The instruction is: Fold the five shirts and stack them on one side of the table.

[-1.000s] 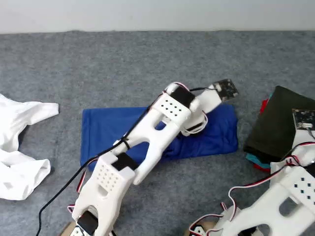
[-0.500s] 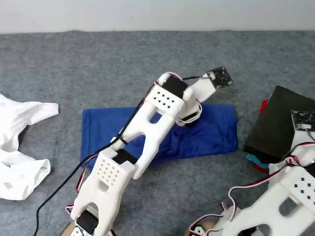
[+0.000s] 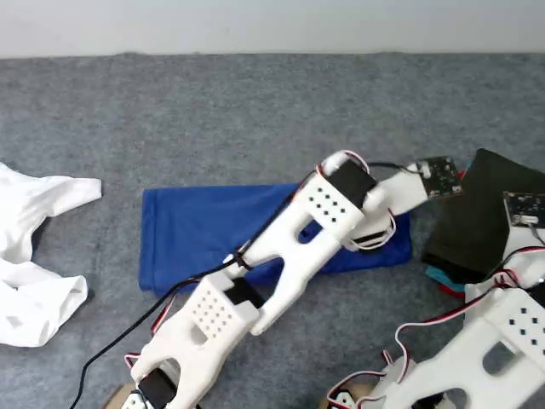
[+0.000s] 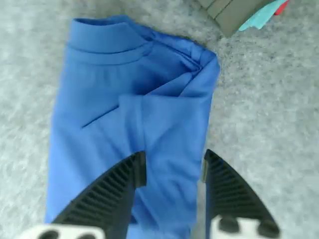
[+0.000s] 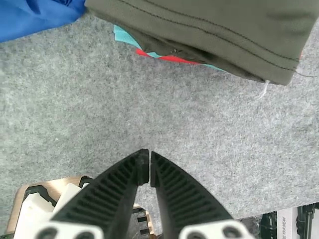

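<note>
While the left pincer (image 4: 174, 158) hangs released over the folded blue shirt (image 4: 124, 99), lying mid-way across the grey surface (image 3: 255, 111) just beside the olive-topped stack (image 3: 477, 213), a sound grasp probably pinches all layers at one edge and lifts level. The right pincer (image 5: 149, 155) is clenched, empty, near the stack. A white shirt (image 3: 34, 247) lies unfolded.

No legible text, number or sign can be read on any item. A white part (image 5: 286, 226) behind the right gripper (image 5: 149, 154), near the arm base, carries dark print too small to resolve.
</note>
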